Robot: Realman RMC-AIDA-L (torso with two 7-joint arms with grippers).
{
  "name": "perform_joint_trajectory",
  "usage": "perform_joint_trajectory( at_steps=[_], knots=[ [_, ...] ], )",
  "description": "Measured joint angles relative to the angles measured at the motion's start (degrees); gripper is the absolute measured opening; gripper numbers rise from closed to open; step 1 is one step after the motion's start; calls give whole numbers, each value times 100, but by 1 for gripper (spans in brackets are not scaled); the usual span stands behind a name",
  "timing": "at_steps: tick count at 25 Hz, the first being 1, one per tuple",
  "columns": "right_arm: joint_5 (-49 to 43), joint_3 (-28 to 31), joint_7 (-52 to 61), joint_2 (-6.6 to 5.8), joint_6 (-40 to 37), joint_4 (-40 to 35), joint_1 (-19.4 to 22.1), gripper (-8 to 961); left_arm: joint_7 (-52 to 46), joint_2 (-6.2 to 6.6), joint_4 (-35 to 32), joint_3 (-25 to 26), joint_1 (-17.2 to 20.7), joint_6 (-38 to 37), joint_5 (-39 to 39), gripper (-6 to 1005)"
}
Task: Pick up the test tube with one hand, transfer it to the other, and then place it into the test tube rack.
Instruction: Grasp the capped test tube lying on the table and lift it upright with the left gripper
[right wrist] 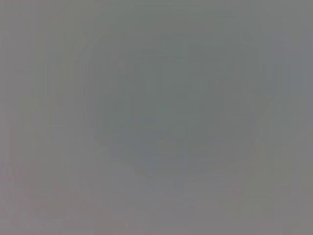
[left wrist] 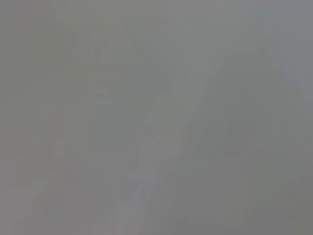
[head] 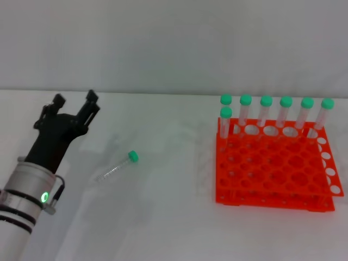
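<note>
Both wrist views blank (rt arm unseen)

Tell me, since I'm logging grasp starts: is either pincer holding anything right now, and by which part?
Nothing is held. The left pincer is open and empty above the table; the test tube lies loose on the table beside it. The right pincer is out of view.

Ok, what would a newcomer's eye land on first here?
The bright orange-red test tube rack on the right, with seven green-capped tubes standing along its far rows. Next, the lone test tube lying flat on the white table, left of the rack. The left gripper hovers left of it, jaws open.
</note>
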State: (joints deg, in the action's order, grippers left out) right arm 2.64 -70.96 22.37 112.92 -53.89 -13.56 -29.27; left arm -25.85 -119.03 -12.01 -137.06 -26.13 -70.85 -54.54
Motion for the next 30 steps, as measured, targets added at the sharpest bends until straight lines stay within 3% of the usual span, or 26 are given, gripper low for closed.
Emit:
perform_joint_trajectory(
  at_steps=[5, 9, 13, 19, 21, 24, 26, 28, 30],
  knots=[
    [2, 25, -14, 2, -16, -8, 0, 867, -281, 60, 196, 12, -280, 84, 158, 891],
    [1, 54, -14, 2, -20, -14, -1, 867, -1184, 213, 641, -3, -584, 92, 540, 892],
    [0, 147, -14, 12, -26, 0, -11, 867, -2191, 470, 985, -12, -848, 73, 1127, 892],
    [-1, 170, -13, 12, -12, 3, -29, 867, -4180, 1007, 1608, -20, -1409, -17, 2501, 891],
    [-1, 172, -13, 10, -2, 3, -40, 867, -4823, 1104, 1998, -136, -1666, -125, 2916, 891],
    [0, 178, -13, 10, 2, 6, -80, 867, -5584, 1175, 2596, -816, -2001, -415, 3011, 890],
    [-2, 179, -18, 10, 2, 18, -115, 867, -6235, 1182, 3061, -1586, -2231, -514, 2927, 890],
    [-1, 179, -36, 16, 2, 24, -131, 867, -6854, 1159, 3544, -2274, -2431, -539, 2948, 891],
    [7, 189, -63, 29, 5, 46, -155, 867, -7265, 1108, 4032, -2628, -2641, -582, 3172, 891]
  ],
)
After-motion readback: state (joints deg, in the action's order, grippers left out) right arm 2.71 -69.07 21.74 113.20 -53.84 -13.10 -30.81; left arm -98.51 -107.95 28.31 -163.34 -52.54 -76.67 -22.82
